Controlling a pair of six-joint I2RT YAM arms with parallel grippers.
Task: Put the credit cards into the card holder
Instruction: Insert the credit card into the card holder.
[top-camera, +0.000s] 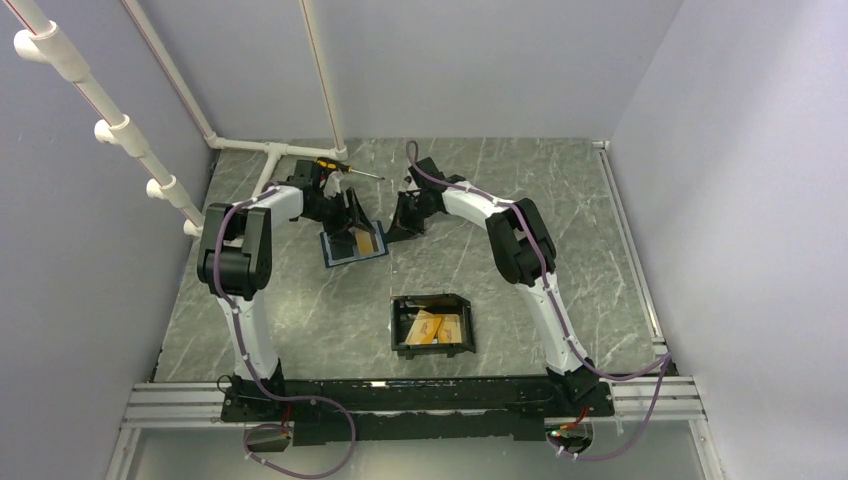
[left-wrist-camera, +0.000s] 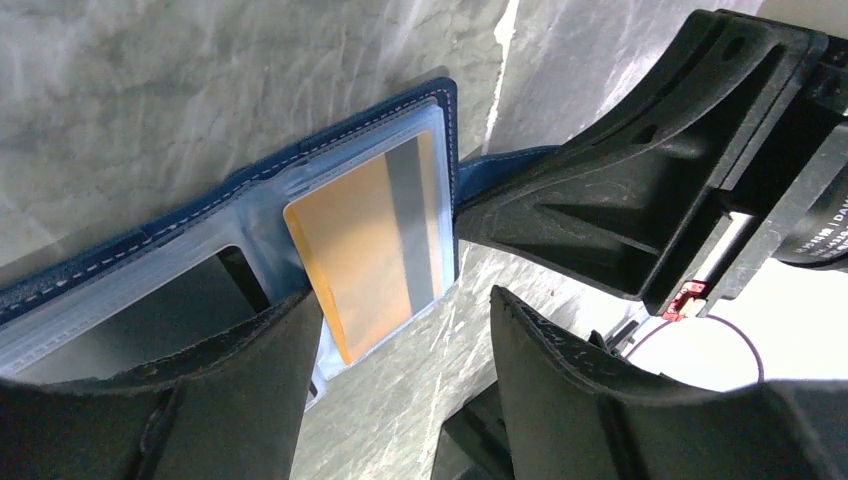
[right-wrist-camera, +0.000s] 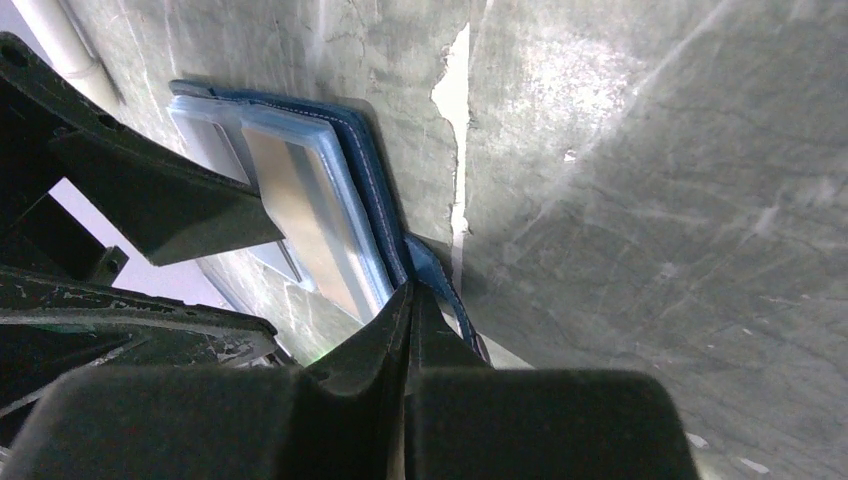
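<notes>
Cards (top-camera: 428, 328) lie in the black box; at its eleven o'clock another card (left-wrist-camera: 365, 250) sits sleeved in the wallet (left-wrist-camera: 180, 250), left gripper (left-wrist-camera: 400, 300) apart astride it, right gripper (right-wrist-camera: 411, 295) pressed together.

Layout relative to the black box (top-camera: 432, 324), which rests on the table (top-camera: 300, 320). Two credit cards (top-camera: 437, 327) lie inside it. Behind it and to the left lies the open wallet (top-camera: 352, 243), with another card (left-wrist-camera: 370, 245) on its right half. The left gripper (left-wrist-camera: 405, 300) is above the wallet and the right gripper (right-wrist-camera: 410, 295) at its right edge. The screwdriver (top-camera: 340, 167) lies farther behind.

Blue wallet (top-camera: 336, 251) lies open on the marble table (top-camera: 300, 320) — screwdriver (top-camera: 335, 166) behind it.
</notes>
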